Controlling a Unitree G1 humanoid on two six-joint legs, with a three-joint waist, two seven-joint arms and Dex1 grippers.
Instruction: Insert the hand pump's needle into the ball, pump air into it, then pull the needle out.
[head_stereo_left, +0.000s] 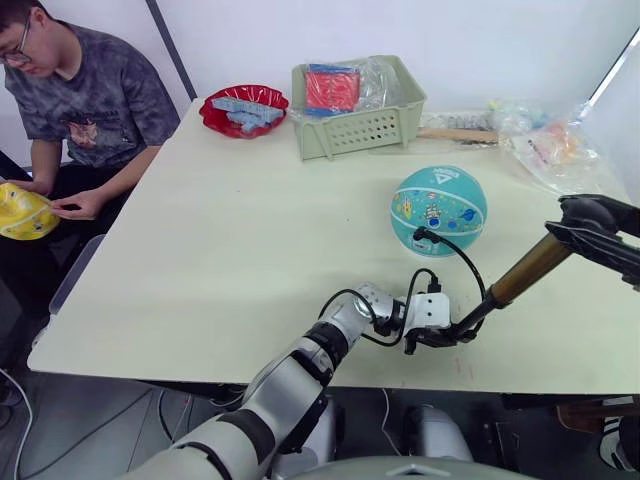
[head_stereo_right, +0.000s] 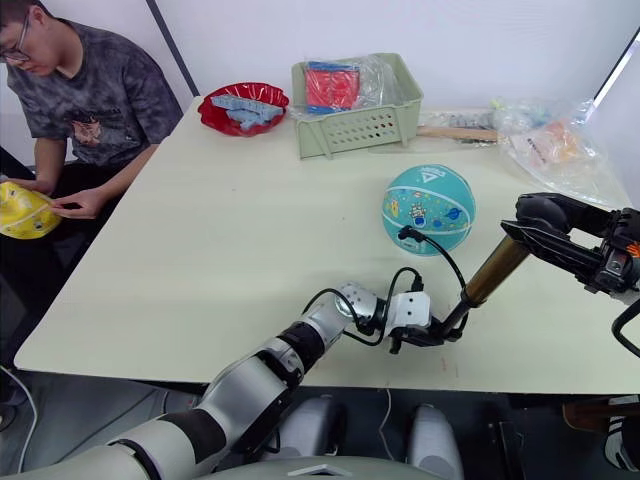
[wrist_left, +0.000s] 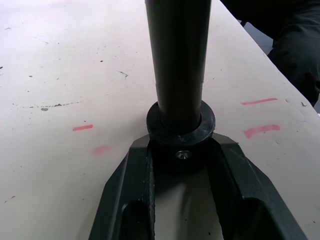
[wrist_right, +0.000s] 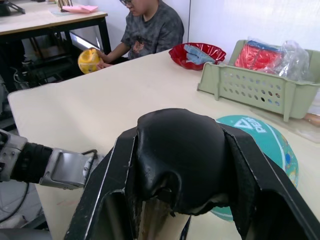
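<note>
The teal ball (head_stereo_left: 440, 205) rests on the table right of centre. The hand pump (head_stereo_left: 530, 268) slants from the table's front edge up to the right. My left gripper (head_stereo_left: 440, 335) is shut on the pump's black lower end cap (wrist_left: 181, 131), low over the table. My right gripper (head_stereo_left: 590, 222) is shut on the black handle (wrist_right: 180, 160) at the pump's upper end. A thin black hose (head_stereo_left: 468, 262) arcs from the pump's base to the ball's near side. There the needle's black fitting (head_stereo_left: 422, 236) sits against the ball; the pin itself is hidden.
A green basket (head_stereo_left: 355, 110) with bagged items, a red bowl (head_stereo_left: 243, 108), a wooden-handled tool (head_stereo_left: 455, 133) and plastic bags (head_stereo_left: 555, 145) line the far edge. A person sits at the left holding a yellow ball (head_stereo_left: 22, 212). Red marks (wrist_left: 260, 130) dot the table near the pump's base.
</note>
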